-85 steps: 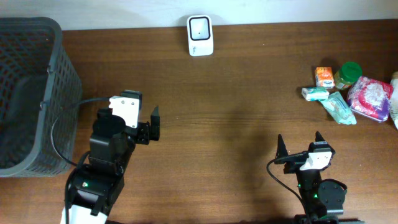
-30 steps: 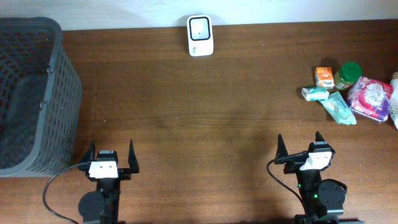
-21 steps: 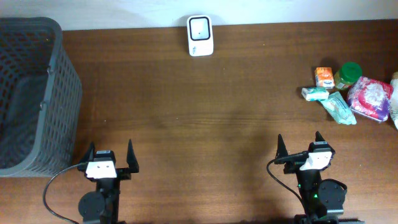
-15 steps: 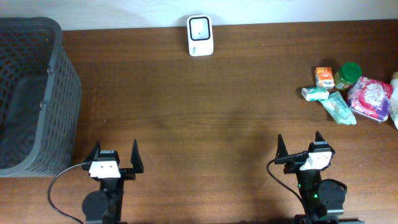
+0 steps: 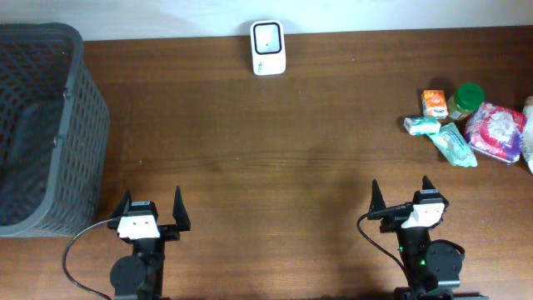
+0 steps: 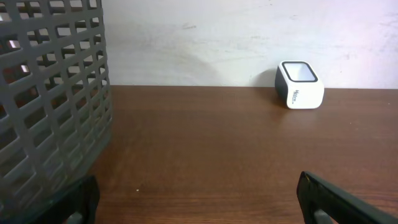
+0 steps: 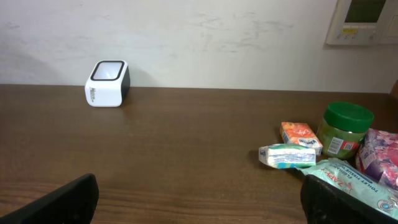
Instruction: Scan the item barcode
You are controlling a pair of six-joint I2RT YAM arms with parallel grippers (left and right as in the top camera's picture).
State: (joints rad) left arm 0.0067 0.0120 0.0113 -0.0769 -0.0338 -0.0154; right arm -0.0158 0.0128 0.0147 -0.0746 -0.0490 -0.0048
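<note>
A: Where do the things to be scanned lie?

B: In a cluster at the right edge of the overhead frame, a little above the middle. There is an orange box [image 5: 434,102] with a green-lidded jar [image 5: 467,98] just beside it. A white packet [image 5: 422,125] sits below the box, a teal pouch [image 5: 455,146] slants down from the packet, and a pink pack [image 5: 497,132] is farther right. All rest on the table [image 5: 275,158], and nothing grips them.

A: And the scanner?

B: The scanner [image 5: 268,47] stands at the top centre, at the table's far edge against the pale wall [image 6: 205,37]. It is well apart from the cluster. It has a white body with a dark-rimmed window on top.

A: The grippers?

B: Both sit along the bottom of the frame. The right gripper [image 5: 400,187] is at lower right, its fingers spread wide with bare wood between them. In its own camera the fingers show only as dark tips in the two bottom corners. That view has the cluster at the right and the scanner at upper left. The left gripper [image 5: 151,200] is at lower left, its fingers just as far apart and holding nothing.

A: What else?

B: A dark grey mesh basket [image 5: 79,117] fills the upper left, near the left gripper. A black cable [image 5: 75,240] curves out to the left of that arm.
</note>
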